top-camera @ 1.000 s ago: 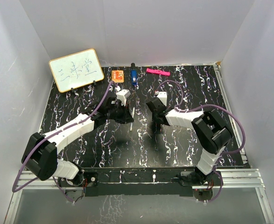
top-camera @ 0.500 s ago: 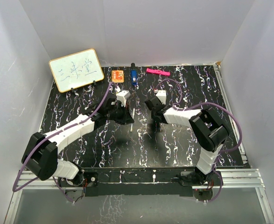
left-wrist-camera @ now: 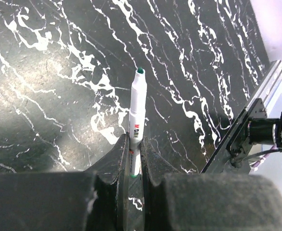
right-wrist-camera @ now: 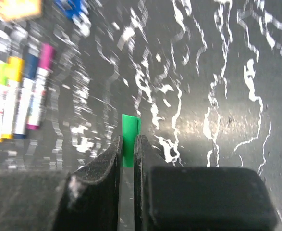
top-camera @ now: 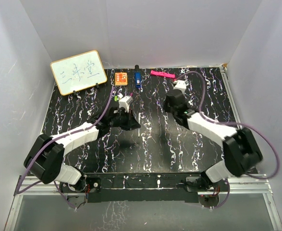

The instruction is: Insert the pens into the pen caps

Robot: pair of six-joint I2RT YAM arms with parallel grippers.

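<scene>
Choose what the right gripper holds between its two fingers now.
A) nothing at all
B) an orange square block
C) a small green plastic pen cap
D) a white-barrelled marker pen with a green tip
C: in the right wrist view the right gripper is shut on the small green plastic pen cap, while the white-barrelled marker pen with a green tip sits in the left gripper.

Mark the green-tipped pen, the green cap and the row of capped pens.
green-tipped pen point(left-wrist-camera: 137, 108): left wrist view, on the white barrel.
green cap point(right-wrist-camera: 130, 130): right wrist view, on its exposed upper end.
row of capped pens point(right-wrist-camera: 24, 103): right wrist view, on the blue-capped pen's white barrel.
</scene>
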